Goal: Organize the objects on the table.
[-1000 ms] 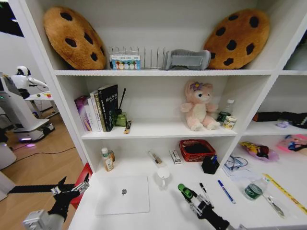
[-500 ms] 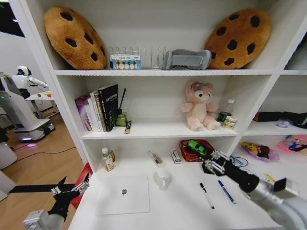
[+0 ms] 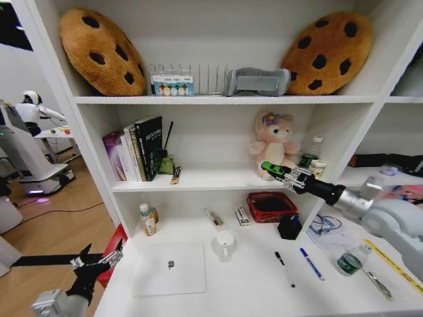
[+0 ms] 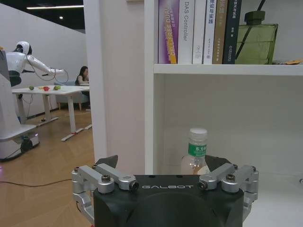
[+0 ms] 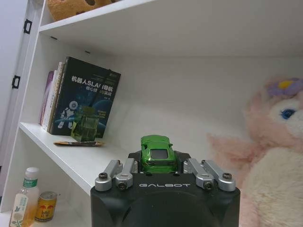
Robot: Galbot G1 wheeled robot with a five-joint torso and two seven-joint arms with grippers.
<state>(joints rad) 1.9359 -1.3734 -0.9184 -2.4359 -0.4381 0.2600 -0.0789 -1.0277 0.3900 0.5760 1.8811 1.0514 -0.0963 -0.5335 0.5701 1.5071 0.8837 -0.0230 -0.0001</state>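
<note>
The right gripper (image 3: pixel 280 173) is clamped on the green toy car (image 3: pixel 273 169), holding it in the air at the front edge of the shelf (image 3: pixel 198 179), just in front of the pink plush bear (image 3: pixel 273 146). Below on the table (image 3: pixel 244 284), the black pen (image 3: pixel 285 269) and blue pen (image 3: pixel 311 263) lie near the front edge, right of the laptop (image 3: pixel 170 268). The left gripper (image 3: pixel 99 261) hangs spread apart off the table's left edge.
</note>
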